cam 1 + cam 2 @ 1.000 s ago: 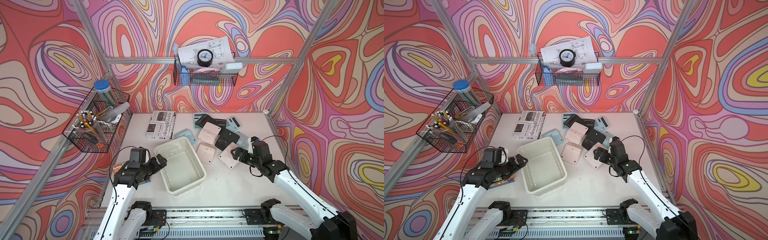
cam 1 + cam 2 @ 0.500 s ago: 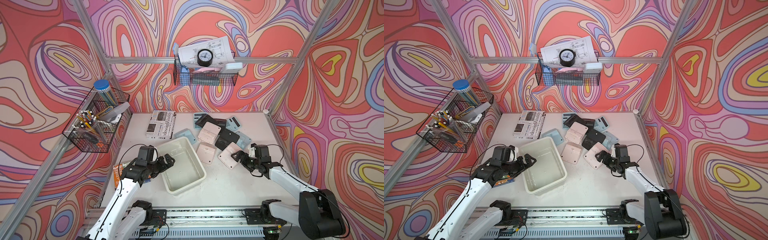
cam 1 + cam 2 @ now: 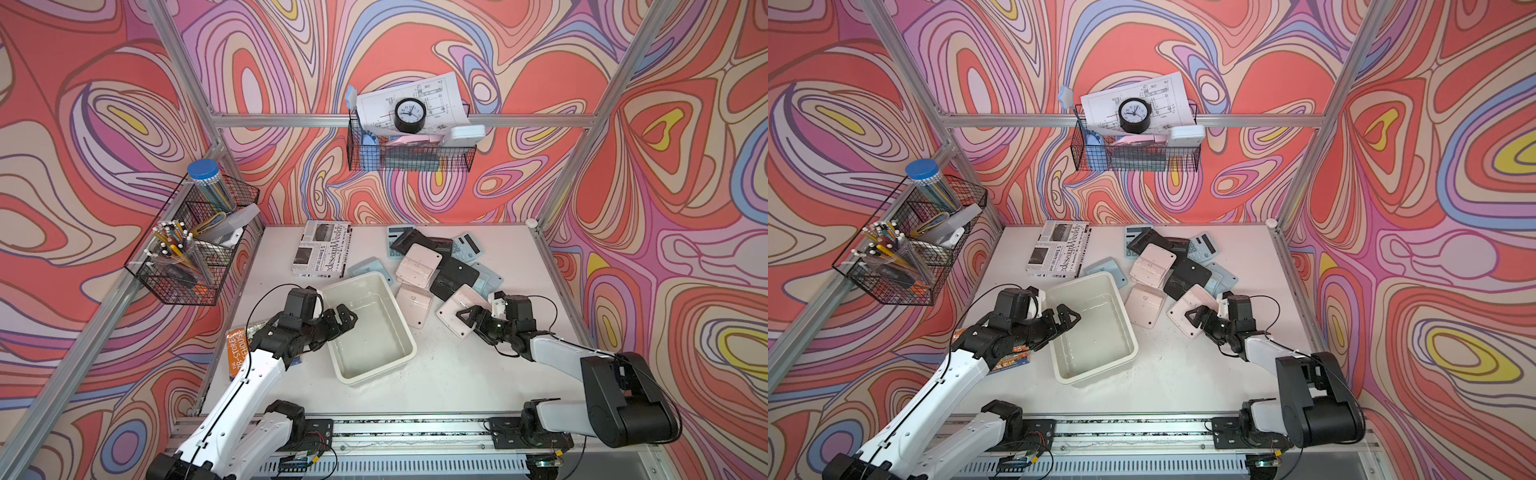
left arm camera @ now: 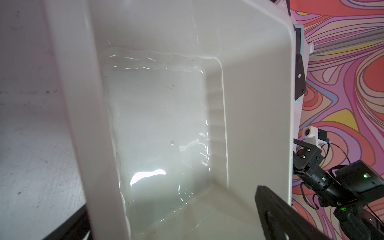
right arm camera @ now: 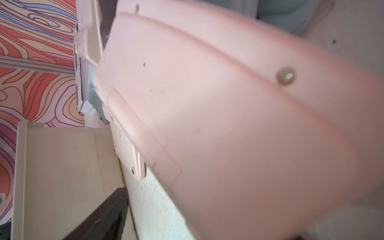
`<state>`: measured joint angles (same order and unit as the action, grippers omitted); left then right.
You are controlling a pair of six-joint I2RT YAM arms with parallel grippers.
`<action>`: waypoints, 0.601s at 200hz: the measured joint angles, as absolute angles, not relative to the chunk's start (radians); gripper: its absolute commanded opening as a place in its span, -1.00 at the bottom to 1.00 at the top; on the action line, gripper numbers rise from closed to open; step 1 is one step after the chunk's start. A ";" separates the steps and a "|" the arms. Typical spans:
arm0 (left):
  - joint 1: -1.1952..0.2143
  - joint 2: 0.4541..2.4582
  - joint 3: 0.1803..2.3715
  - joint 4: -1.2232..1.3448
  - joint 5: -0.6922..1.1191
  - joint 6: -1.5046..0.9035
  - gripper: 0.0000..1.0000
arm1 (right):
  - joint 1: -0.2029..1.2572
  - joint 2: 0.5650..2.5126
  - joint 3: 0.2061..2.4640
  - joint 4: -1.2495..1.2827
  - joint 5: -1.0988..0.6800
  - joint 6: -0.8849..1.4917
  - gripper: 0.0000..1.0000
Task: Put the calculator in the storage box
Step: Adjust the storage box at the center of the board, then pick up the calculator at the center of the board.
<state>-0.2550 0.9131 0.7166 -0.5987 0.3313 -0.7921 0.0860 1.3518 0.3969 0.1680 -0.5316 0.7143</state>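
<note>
**Box** [image 3: 370, 332]: cream tub, mid-table [image 3: 457, 382], empty.

**Calculator** [image 3: 451, 309]: pale pink, face down. It lies near the box on its right-arm side and does not touch it. In the right wrist view its back [image 5: 228, 104] fills the frame, blurred.

**Right gripper** [image 3: 471, 322]: at the calculator's edge farthest from the box, with a jaw either side of that edge. Whether they have clamped cannot be told.

**Left gripper** [image 3: 338, 320]: spread wide, holding nothing, straddling the box's left-arm wall. In the left wrist view one finger [image 4: 276, 209] hangs inside the box.

**Step in hand:** the grasp; nothing is stored yet.

**Next move:** likely a firm pinch on the thin edge, then a lift and a carry over the box rim before letting go.

**Obstacles:**
- Second pink calculator [image 3: 413, 305]: lies between the box and the target, just beside the rim, so the carry must pass above it.
- Pile [image 3: 453, 274]: black, blue and pink calculators beyond the box. A black one appears to touch the target's far edge and may drag along.

**Surroundings:**
- Magazine [image 3: 322, 253]: beyond the box, apart from it.
- Wire baskets [image 3: 187, 249]: on the walls, well apart from the box.
</note>
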 measured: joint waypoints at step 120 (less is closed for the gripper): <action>-0.255 0.787 0.834 -0.791 0.120 -0.729 0.97 | 0.086 1.386 0.328 0.376 -0.608 0.773 -0.21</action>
<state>-0.2550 0.7872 0.8337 -0.7910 0.1204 -0.7292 0.0856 1.3857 0.3283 0.3756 -0.6083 0.7727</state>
